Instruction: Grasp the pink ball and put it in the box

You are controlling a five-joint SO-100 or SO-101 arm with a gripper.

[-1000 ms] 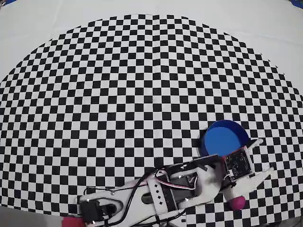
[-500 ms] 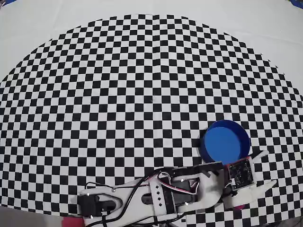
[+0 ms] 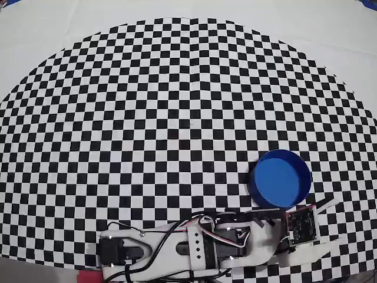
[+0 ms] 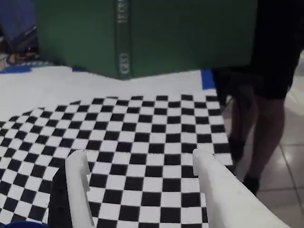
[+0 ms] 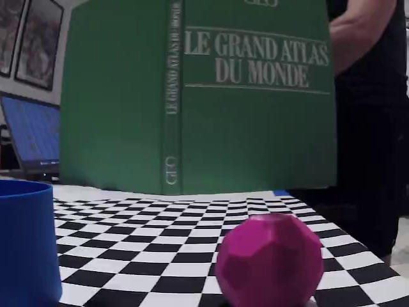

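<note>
In the wrist view the hand [image 4: 142, 164] stands open, its two white fingers [image 4: 78, 178] spread wide above the checkered surface [image 4: 152, 123] with nothing between them. The fixed view shows the pink ball [image 5: 268, 262] resting on that surface; from overhead the hand covers it. The box [image 3: 279, 178] sits just beyond the hand, near it. Farther off stands a green atlas [image 5: 198, 96].
</note>
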